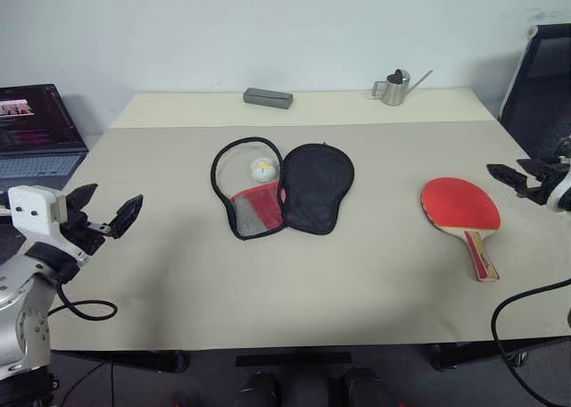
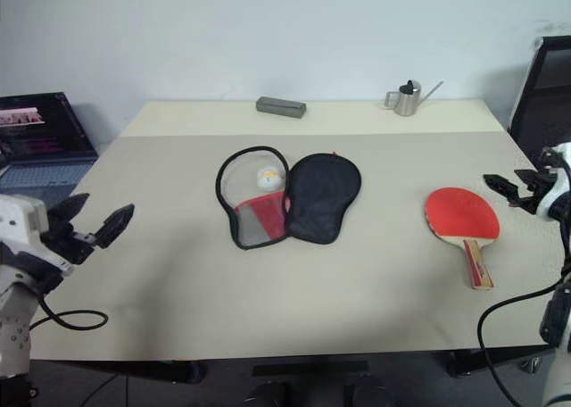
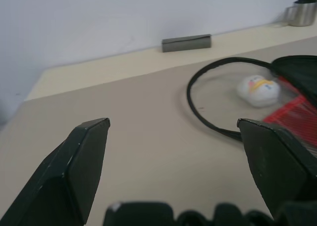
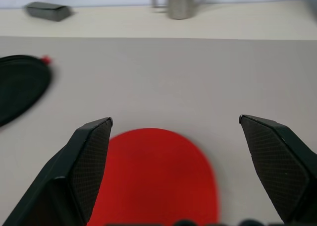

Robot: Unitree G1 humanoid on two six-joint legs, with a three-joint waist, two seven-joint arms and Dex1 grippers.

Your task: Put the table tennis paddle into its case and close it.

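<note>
Barely started: case (image 1: 284, 189) unzipped flat mid-table, paddle (image 1: 462, 209) lying well right of case, untouched, right gripper (image 1: 520, 178) and left gripper (image 1: 105, 212) spread, empty.

A big flat beige table (image 1: 294, 282) stands before a plain white wall (image 1: 268, 23); an open dark laptop (image 1: 36, 130) sits far left; a black chair (image 1: 540, 77) stands far right.

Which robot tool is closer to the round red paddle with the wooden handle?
Right. The right tool hovers open beside the round red paddle with the wooden handle; the left tool is open across the table, beyond the unzipped case.
</note>
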